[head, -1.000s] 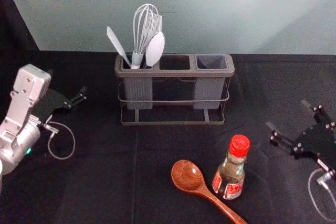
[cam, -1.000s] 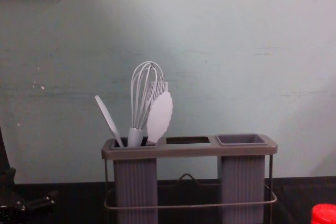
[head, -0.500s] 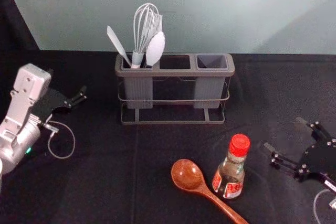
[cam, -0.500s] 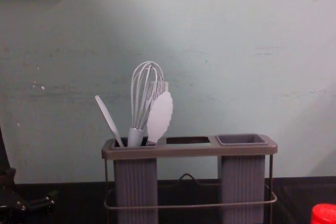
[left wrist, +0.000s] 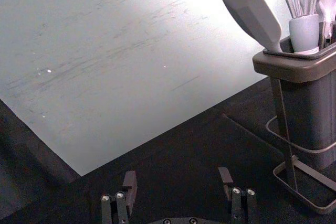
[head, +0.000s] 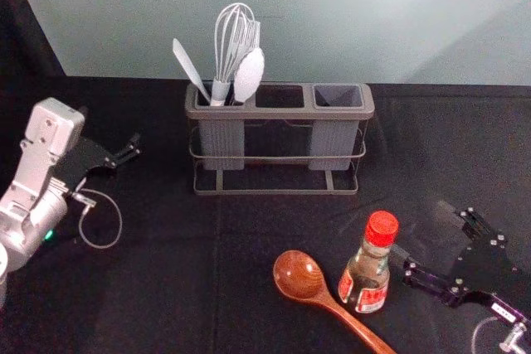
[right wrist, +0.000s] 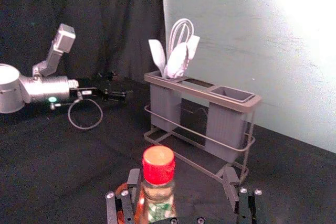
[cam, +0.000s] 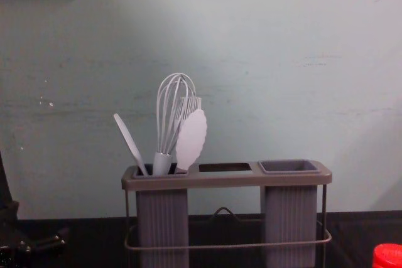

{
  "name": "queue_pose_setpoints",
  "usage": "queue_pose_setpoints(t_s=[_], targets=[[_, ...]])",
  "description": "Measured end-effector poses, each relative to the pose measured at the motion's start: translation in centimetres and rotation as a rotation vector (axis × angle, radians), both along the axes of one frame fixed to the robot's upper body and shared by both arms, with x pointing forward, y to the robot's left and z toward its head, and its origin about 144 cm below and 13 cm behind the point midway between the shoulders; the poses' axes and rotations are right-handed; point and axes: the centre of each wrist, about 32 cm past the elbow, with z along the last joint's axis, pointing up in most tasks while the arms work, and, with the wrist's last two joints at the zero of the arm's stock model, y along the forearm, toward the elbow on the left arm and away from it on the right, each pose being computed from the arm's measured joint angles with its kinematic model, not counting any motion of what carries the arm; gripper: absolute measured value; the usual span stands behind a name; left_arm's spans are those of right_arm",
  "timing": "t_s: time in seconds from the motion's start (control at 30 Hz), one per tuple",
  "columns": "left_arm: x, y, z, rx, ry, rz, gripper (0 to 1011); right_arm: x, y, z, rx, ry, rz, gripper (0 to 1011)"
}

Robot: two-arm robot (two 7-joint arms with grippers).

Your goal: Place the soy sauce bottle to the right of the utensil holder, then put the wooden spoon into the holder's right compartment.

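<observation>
The right gripper (head: 421,230) is spread wide with nothing in its hold, its nearer fingertip close beside the bottle; whether they touch, I cannot tell. The soy sauce bottle (head: 365,278) stands upright just left of it. Beyond the bottle, further left, the wooden spoon (head: 300,276) lies on the table (head: 166,288). Ahead and to the gripper's left stands the utensil holder (head: 282,112), a whisk (head: 235,39) in its left compartment. Farthest left, the left gripper (head: 138,147) is parked, its fingers well apart.
</observation>
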Motion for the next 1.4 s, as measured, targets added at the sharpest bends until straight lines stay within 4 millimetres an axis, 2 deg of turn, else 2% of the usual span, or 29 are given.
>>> queue_pose_setpoints(t_s=[0.57, 1.1, 1.4], targets=[[0.0, 0.0, 0.0, 0.000, 0.000, 0.000, 1011, 2.0, 2.9, -1.6, 0.031, -0.024, 0.020, 1003], [0.0, 0.0, 0.0, 0.000, 0.000, 0.000, 1011, 3.2, 4.1, -2.5, 0.054, -0.012, 0.031, 1002], [0.0, 0.0, 0.0, 0.000, 0.000, 0.000, 1011, 3.2, 4.3, -2.7, 0.066, -0.004, 0.027, 1003]])
